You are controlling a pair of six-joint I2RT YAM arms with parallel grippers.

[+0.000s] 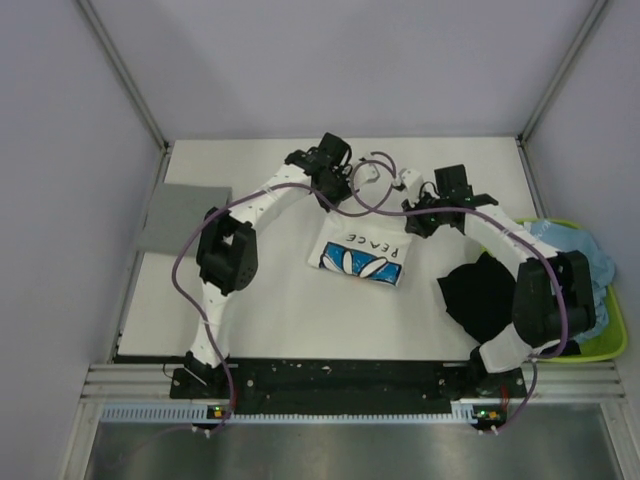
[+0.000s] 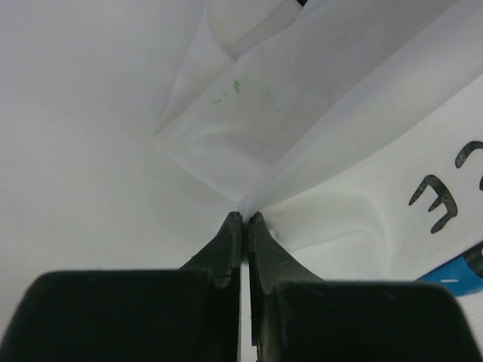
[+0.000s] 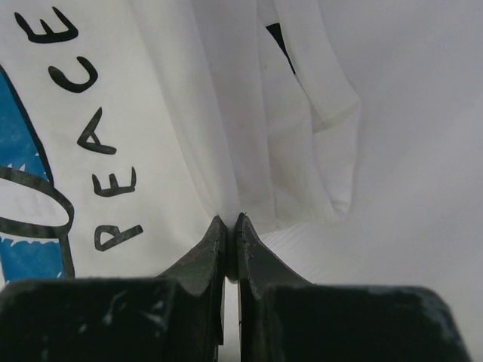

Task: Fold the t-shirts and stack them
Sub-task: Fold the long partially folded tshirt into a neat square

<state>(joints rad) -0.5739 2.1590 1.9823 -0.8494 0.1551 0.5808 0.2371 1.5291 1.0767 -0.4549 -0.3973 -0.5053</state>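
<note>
white tee (image 1: 362, 258) w/ blue flower print and dark "peace" lettering lies mid-table (image 1: 270, 310), printed part facing up and slightly skewed. both arms reach over its far side.

l gripper (image 2: 245, 217): fingertips pressed together, pinching a thin fold of the white tee's cloth right at the tips. creased layers fan out from the pinch, and part of the lettering plus a bit of blue print shows at the right of the l wrist view.

r gripper (image 3: 229, 219): fingertips also pressed together, clamped on the white tee's cloth where a fold meets them. "peace" runs sideways at the left of that view w/ blue print beside it, and a rolled hem or sleeve edge sits further out to the right.

in the top view, white cloth on the white table blends, so can't tell how far the tee's plain part spreads toward the grippers.

grey tee (image 1: 180, 215): folded flat into a rectangle at the table's left edge, well apart from the white one.

black tee (image 1: 478, 292): crumpled heap on the right side of the table, partly under the r arm, touching the lime-green tray (image 1: 612, 342).

light blue tee (image 1: 578, 245): bunched in the tray's far end, spilling over its rim.
</note>
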